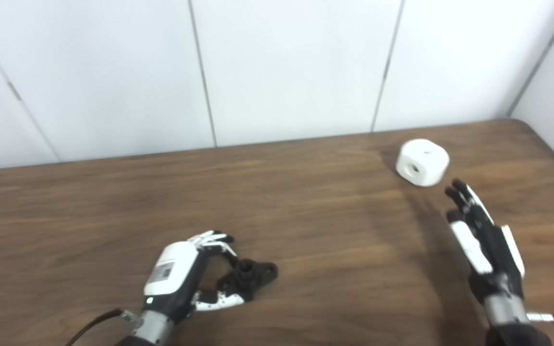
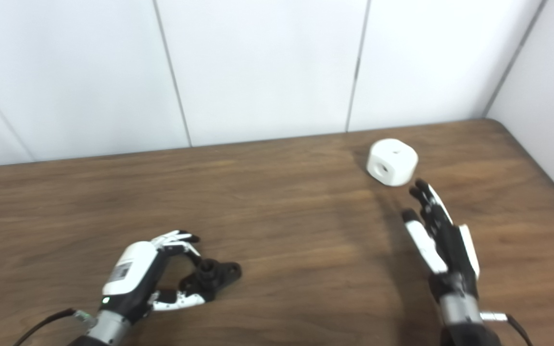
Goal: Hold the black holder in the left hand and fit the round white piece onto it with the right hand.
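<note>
On the table's near left the black holder (image 1: 249,276) is cupped loosely by the left hand (image 1: 181,274), while the right hand (image 1: 481,240), fingers spread and empty, is best curled squarely around the round white piece (image 1: 422,162) just beyond it.

Table (image 1: 113,211) — dark wood-grain top, smooth with a soft sheen. Round white piece (image 1: 422,162) — smooth matt plastic. Black holder (image 1: 250,276) — matt black plastic by its look. Left hand (image 1: 183,276) and right hand (image 1: 481,240) — glossy white shells over black parts, metallic grey wrists.
</note>
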`<state>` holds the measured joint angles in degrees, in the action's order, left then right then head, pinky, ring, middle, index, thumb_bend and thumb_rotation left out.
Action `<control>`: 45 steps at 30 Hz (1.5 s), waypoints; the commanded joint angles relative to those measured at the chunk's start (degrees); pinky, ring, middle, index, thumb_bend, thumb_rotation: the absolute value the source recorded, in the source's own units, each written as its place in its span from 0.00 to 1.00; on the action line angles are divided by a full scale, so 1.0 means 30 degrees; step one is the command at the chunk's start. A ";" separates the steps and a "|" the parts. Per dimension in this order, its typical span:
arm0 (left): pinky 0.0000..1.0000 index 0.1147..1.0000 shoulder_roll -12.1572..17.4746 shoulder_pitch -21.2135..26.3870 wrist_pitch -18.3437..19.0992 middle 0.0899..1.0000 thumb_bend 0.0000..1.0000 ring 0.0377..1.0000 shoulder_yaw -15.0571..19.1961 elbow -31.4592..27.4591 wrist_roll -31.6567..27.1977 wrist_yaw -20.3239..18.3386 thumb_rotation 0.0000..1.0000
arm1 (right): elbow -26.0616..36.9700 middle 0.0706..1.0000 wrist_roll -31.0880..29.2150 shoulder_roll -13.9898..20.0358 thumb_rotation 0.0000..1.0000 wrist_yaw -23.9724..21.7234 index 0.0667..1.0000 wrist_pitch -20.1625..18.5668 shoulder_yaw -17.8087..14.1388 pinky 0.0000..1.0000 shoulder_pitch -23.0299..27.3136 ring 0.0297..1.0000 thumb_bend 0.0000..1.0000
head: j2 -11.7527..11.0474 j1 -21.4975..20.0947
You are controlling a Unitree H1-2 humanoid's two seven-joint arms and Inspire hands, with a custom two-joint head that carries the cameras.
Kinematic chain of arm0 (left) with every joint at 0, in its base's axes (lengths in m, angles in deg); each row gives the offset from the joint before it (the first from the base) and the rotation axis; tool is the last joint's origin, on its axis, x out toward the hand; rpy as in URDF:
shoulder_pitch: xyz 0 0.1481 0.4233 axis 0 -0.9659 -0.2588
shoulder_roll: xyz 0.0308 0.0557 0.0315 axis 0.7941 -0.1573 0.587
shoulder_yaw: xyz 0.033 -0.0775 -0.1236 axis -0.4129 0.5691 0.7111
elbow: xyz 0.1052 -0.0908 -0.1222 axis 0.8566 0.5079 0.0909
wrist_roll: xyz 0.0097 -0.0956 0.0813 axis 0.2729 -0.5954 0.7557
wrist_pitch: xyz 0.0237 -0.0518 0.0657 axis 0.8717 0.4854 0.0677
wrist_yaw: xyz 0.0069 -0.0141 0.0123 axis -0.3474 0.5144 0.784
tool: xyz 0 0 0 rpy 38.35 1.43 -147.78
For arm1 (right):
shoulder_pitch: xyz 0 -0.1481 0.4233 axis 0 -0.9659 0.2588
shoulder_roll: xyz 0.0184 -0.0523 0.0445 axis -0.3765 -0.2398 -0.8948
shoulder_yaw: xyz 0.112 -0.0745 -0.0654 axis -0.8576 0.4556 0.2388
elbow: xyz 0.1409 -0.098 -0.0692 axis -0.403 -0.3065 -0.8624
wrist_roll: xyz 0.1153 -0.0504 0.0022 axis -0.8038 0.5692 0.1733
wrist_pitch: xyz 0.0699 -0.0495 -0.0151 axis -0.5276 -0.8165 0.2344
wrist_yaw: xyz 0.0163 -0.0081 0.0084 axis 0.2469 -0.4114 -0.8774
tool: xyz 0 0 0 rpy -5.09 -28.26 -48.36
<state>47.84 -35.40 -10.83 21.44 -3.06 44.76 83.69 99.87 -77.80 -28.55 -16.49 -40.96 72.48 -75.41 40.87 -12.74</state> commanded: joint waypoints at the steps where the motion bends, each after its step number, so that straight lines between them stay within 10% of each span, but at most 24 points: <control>1: 0.85 0.42 0.0483 0.0014 -0.0026 0.77 0.52 0.86 0.0072 0.0476 0.0237 -0.0299 0.05 | 0.1149 0.90 0.0178 0.0374 0.60 0.0214 0.90 -0.0134 -0.0335 1.00 0.0652 0.96 0.58 | 0.0025 -0.0109; 12: 0.81 0.42 0.1041 -0.0101 -0.0655 0.77 0.52 0.86 0.0818 0.0765 -0.0623 -0.0544 0.05 | 0.1907 0.87 0.3979 0.0332 0.45 0.1917 0.86 -0.2376 -0.0397 0.95 0.3055 0.91 0.67 | -0.0163 -0.2806; 18: 0.80 0.42 0.1327 -0.0232 -0.0845 0.77 0.52 0.87 0.1132 0.0745 -0.0949 -0.0820 0.05 | 0.0904 0.89 0.8176 0.2091 0.46 0.1800 0.87 -0.4545 0.0627 0.93 0.5179 0.91 0.77 | -0.0387 -0.3502; 32: 0.80 0.42 0.1594 -0.0513 -0.1511 0.77 0.52 0.86 0.1302 0.1181 -0.0754 -0.0685 0.05 | -0.3977 0.96 1.0640 0.5163 0.34 -0.0555 0.85 -0.7071 0.2877 0.90 0.8972 0.99 0.93 | -0.0960 -0.4070; 45: 0.80 0.42 0.1704 -0.0653 -0.1880 0.77 0.52 0.85 0.1309 0.1174 -0.0882 -0.0664 0.05 | -0.7923 0.98 1.3137 0.5214 0.30 -0.2417 0.81 -0.7239 0.3337 0.87 1.1245 1.00 0.97 | -0.1046 -0.4254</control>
<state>51.44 -36.11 -17.52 25.43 -1.22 41.80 83.47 75.47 -39.69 -14.24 -24.26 -62.73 82.71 -44.82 37.71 -25.49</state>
